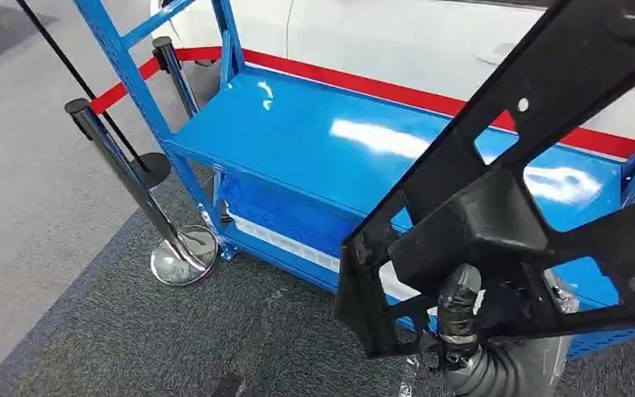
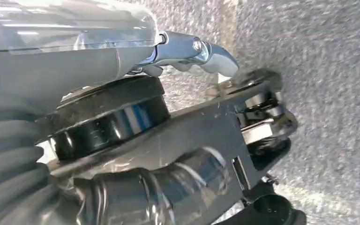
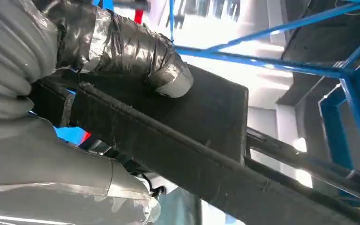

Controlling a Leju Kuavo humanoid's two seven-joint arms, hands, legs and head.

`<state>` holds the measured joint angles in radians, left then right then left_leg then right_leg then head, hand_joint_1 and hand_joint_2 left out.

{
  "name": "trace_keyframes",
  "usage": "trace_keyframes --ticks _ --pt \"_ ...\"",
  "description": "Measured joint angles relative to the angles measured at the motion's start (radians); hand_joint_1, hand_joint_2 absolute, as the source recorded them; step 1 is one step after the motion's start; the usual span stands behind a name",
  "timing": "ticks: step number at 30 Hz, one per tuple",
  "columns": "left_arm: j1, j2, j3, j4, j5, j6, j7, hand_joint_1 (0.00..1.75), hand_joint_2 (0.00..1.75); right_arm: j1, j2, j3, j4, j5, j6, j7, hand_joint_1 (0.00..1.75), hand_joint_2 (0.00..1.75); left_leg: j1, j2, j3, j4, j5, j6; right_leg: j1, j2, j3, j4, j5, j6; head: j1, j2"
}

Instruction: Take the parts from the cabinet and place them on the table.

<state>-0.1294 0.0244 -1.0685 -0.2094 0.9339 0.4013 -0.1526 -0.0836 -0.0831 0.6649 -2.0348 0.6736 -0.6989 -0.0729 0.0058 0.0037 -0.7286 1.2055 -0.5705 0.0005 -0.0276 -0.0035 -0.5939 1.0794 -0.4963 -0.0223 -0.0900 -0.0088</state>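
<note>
1. Low at the right of the head view, the right hand [image 1: 460, 308] grips a large black frame part [image 1: 496, 215]; the taped thumb wraps up around one of its bars. The right wrist view shows the same hold from close behind: the taped thumb lies over a flat black panel of the part [image 3: 197, 140], with the fingers on the other side.

2. The left hand [image 2: 136, 187] appears in its own wrist view, open next to a black bracket-like piece [image 2: 206, 131] with a round black collar beside it. Grey carpet lies behind. I judge that the left hand does not hold this piece; whether it is another corner of the same frame part I cannot tell.

3. The frame part hangs in the air in front of the robot, tilted, its long bar running up toward the top right of the head view. It rests on nothing.

4. Behind it stands the blue cabinet [image 1: 314, 141], an open shelf rack; the visible stretch of its top shelf is bare. A chrome stanchion [image 1: 178, 248] with a red belt stands just beside the rack's left corner.

5. As for progress, the picking step looks done: the part is off the shelf and carried. What remains is to reach the table, set the part down and let go.
</note>
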Motion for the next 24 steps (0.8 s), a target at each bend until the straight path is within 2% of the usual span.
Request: trace_keyframes --ticks 1,2,3,4,5,6,7,8,9,11,12,13,14,16,17,18,19,20,21,22,23,24 --pt "-0.001 0.000 0.000 0.000 0.002 -0.002 0.000 0.00 1.75 0.000 0.002 0.000 0.002 -0.015 0.000 -0.006 1.75 1.75 0.000 -0.001 -0.009 0.067 -0.044 0.004 0.005 0.000 -0.016 0.000 0.012 -0.003 0.001 0.000" --pt "-0.002 0.000 0.000 0.000 0.006 -0.004 0.000 0.00 1.75 0.002 0.002 0.000 0.004 -0.026 0.000 -0.011 1.75 1.75 -0.004 -0.002 -0.009 0.123 -0.061 0.011 0.010 0.000 -0.033 0.001 0.024 -0.005 0.001 0.000" --pt "-0.001 0.000 0.000 0.000 0.008 -0.006 0.000 0.00 1.75 0.003 0.003 0.000 0.006 -0.032 0.000 -0.011 1.75 1.75 -0.009 -0.003 0.005 0.141 -0.044 0.017 0.014 -0.001 -0.048 0.002 0.035 -0.006 0.001 0.000" --pt "-0.001 0.000 0.000 0.000 0.008 -0.007 0.000 0.00 1.75 0.003 0.003 0.000 0.010 -0.040 0.000 -0.011 1.75 1.75 -0.015 -0.003 0.036 0.124 -0.011 0.024 0.016 -0.001 -0.061 0.003 0.045 -0.007 0.002 0.000" --pt "-0.002 0.000 0.000 0.000 0.008 -0.008 0.000 0.00 1.75 0.003 0.003 0.000 0.013 -0.048 0.000 -0.011 1.75 1.75 -0.023 -0.003 0.085 0.074 0.029 0.031 0.017 -0.001 -0.073 0.003 0.055 -0.008 0.001 0.000" --pt "-0.001 0.001 0.000 0.000 0.009 -0.015 0.001 0.00 1.75 0.003 0.003 0.000 0.016 -0.058 0.000 -0.011 1.75 1.75 -0.032 -0.004 0.151 -0.006 0.051 0.042 0.017 0.000 -0.081 0.003 0.065 -0.007 0.002 0.000" --pt "-0.001 0.002 0.000 0.000 0.009 -0.020 0.005 0.00 1.75 0.002 0.003 0.000 0.016 -0.068 0.000 -0.009 1.75 1.75 -0.043 -0.002 0.221 -0.100 0.039 0.055 0.016 -0.002 -0.084 0.000 0.072 -0.008 0.001 0.000" --pt "-0.002 0.007 0.000 0.000 0.010 -0.024 0.006 0.00 1.75 0.002 0.003 0.000 0.018 -0.074 0.000 -0.008 1.75 1.75 -0.048 0.005 0.260 -0.177 0.008 0.067 0.018 -0.003 -0.085 -0.001 0.080 -0.003 0.001 0.000" --pt "-0.005 0.006 0.000 0.000 0.010 -0.026 0.006 0.00 1.75 0.002 0.003 0.000 0.019 -0.079 0.000 -0.008 1.75 1.75 -0.048 0.004 0.272 -0.207 0.001 0.063 0.013 -0.008 -0.086 -0.007 0.091 0.003 0.002 0.000" --pt "-0.005 0.006 0.000 0.000 0.009 -0.027 0.006 0.00 1.75 0.001 0.003 0.000 0.021 -0.083 0.000 -0.008 1.75 1.75 -0.053 0.002 0.264 -0.217 0.020 0.076 0.009 -0.014 -0.082 -0.028 0.115 0.015 0.001 0.000" --pt "-0.003 0.006 0.000 0.000 0.009 -0.027 0.007 0.00 1.75 0.001 0.003 0.000 0.022 -0.083 0.000 -0.008 1.75 1.75 -0.050 0.001 0.267 -0.242 0.044 0.080 0.010 -0.014 -0.079 -0.042 0.128 0.020 0.002 0.000" --pt "0.000 -0.001 0.000 0.000 0.009 -0.027 0.007 0.00 1.75 0.000 0.003 0.000 0.025 -0.084 0.000 -0.008 1.75 1.75 -0.039 -0.001 0.269 -0.265 0.064 0.068 0.011 -0.009 -0.085 -0.035 0.115 0.021 0.005 0.000" --pt "0.001 0.000 0.000 0.000 0.009 -0.029 0.009 0.00 1.75 -0.002 0.003 0.000 0.027 -0.084 0.000 -0.008 1.75 1.75 -0.039 -0.004 0.260 -0.273 0.078 0.070 0.016 -0.002 -0.097 -0.006 0.061 0.026 0.004 0.000" --pt "0.000 -0.001 0.000 0.000 0.008 -0.027 0.013 0.00 1.75 -0.001 0.002 0.000 0.030 -0.084 0.000 -0.004 1.75 1.75 -0.036 -0.006 0.238 -0.268 0.098 0.071 0.012 0.001 -0.130 0.122 -0.052 0.034 0.008 0.000" --pt "0.000 -0.003 0.000 0.000 0.008 -0.026 0.016 0.00 1.75 -0.001 0.002 0.000 0.033 -0.084 0.000 -0.002 1.75 1.75 -0.036 -0.008 0.225 -0.266 0.106 0.067 0.010 0.001 -0.141 0.185 -0.076 0.039 0.008 0.000" --pt "-0.001 -0.003 0.000 0.000 0.007 -0.024 0.018 0.00 1.75 -0.001 0.002 0.000 0.036 -0.084 0.000 -0.001 1.75 1.75 -0.034 -0.012 0.212 -0.262 0.113 0.064 0.008 0.001 -0.144 0.225 -0.063 0.043 0.008 0.000" --pt "0.000 -0.004 0.000 0.000 0.006 -0.024 0.020 0.00 1.75 -0.001 0.002 0.000 0.039 -0.086 0.000 -0.002 1.75 1.75 -0.031 -0.017 0.195 -0.255 0.120 0.059 0.007 0.001 -0.130 0.229 -0.028 0.046 0.008 0.000" --pt "0.000 -0.004 -0.001 0.000 0.004 -0.023 0.023 0.00 1.75 -0.001 0.002 0.000 0.041 -0.091 0.000 -0.001 1.75 1.75 -0.027 -0.025 0.179 -0.245 0.125 0.053 0.005 0.001 -0.102 0.202 0.011 0.049 0.008 0.000" --pt "0.000 -0.005 -0.002 0.000 0.001 -0.021 0.026 0.00 1.75 -0.001 0.002 0.000 0.044 -0.099 0.000 -0.003 1.75 1.75 -0.021 -0.033 0.161 -0.231 0.128 0.047 0.001 0.007 -0.050 0.138 0.035 0.052 0.008 0.000" --pt "-0.002 -0.006 -0.003 0.000 -0.002 -0.021 0.027 0.00 1.75 -0.001 0.002 0.000 0.046 -0.108 0.000 -0.005 1.75 1.75 -0.019 -0.040 0.147 -0.210 0.128 0.042 -0.007 0.032 0.015 0.051 0.027 0.058 0.008 0.000" --pt "-0.003 -0.005 -0.003 0.000 -0.003 -0.019 0.029 0.00 1.75 -0.002 0.003 0.000 0.048 -0.117 0.000 -0.008 1.75 1.75 -0.023 -0.047 0.123 -0.192 0.123 0.032 -0.009 0.077 0.062 -0.009 -0.021 0.061 0.010 0.000" --pt "-0.005 -0.005 -0.004 0.000 -0.005 -0.018 0.030 0.00 1.75 0.000 0.003 0.000 0.048 -0.123 0.000 -0.011 1.75 1.75 -0.023 -0.056 0.114 -0.173 0.121 0.029 -0.009 0.078 0.053 -0.010 -0.031 0.046 0.008 0.000"
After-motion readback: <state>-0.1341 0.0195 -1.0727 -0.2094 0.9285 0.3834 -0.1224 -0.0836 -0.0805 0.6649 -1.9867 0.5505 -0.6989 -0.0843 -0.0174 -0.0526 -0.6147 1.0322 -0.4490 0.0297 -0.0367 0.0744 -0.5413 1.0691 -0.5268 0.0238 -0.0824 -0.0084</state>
